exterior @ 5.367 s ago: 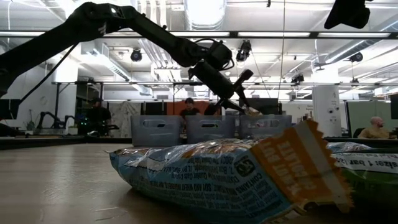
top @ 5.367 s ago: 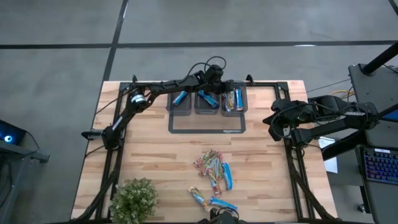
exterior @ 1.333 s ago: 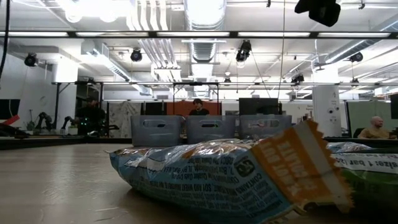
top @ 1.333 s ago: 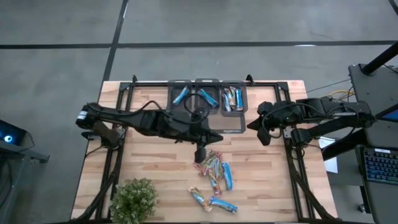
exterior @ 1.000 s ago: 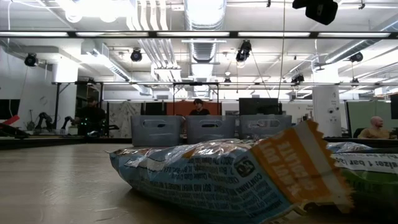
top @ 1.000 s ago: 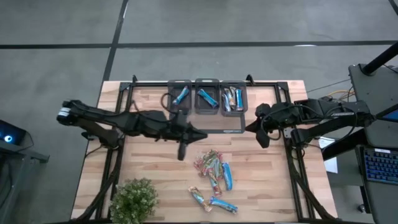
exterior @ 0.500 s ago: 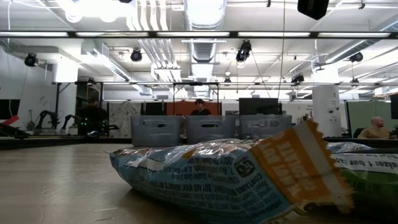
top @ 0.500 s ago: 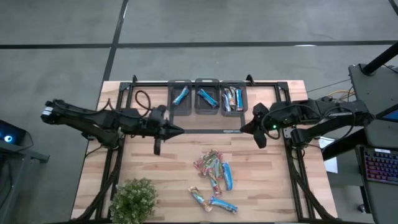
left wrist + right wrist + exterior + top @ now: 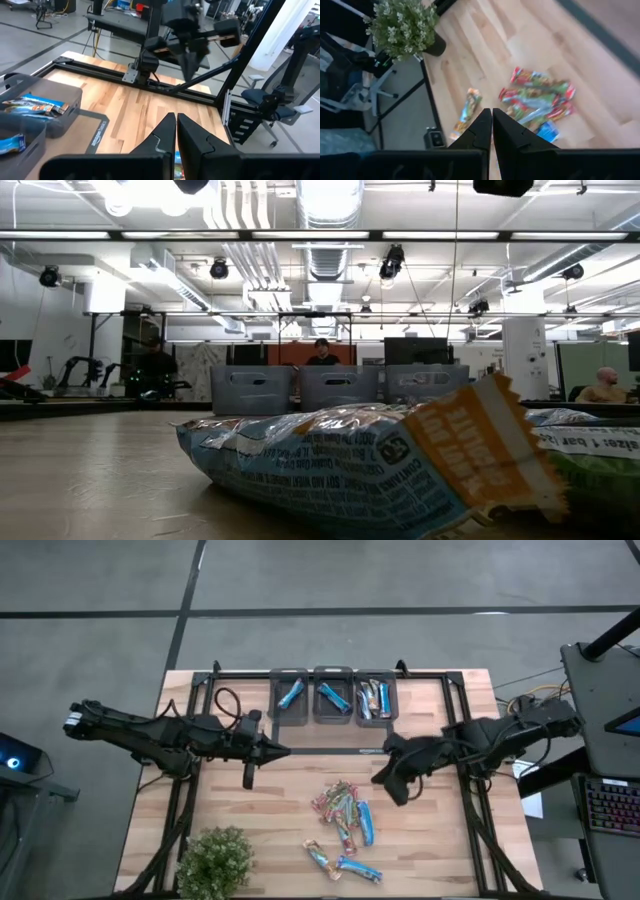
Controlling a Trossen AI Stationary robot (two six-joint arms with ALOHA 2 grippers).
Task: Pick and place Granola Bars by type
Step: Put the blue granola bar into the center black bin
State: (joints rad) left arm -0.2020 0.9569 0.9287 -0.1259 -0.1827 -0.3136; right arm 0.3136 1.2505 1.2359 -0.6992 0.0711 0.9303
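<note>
A heap of granola bars [image 9: 345,810], blue and multicoloured, lies on the wooden table right of its middle, and shows in the right wrist view [image 9: 537,100]. Two more bars [image 9: 343,864] lie by the near edge; one blue bar [image 9: 350,470] fills the low view. More bars lie in three grey bins [image 9: 331,697] at the far edge. My left gripper [image 9: 285,751] [image 9: 176,119] hovers shut, left of the heap, holding nothing. My right gripper [image 9: 377,779] [image 9: 491,114] hovers shut beyond the heap and to its right, slanting down, also holding nothing.
A dark mat [image 9: 330,740] lies in front of the bins. A potted green plant [image 9: 214,860] stands at the near left corner. Black frame rails [image 9: 182,810] run along the table's left, right and far sides. People sit in the room beyond [image 9: 320,352].
My left gripper has drawn back from over the bins toward the table's left and near edges, rising and closing. My right gripper has swung from the table's right side toward the middle and near edge, nearing the heap, rolling and tipping further down. The bars lie unmoved.
</note>
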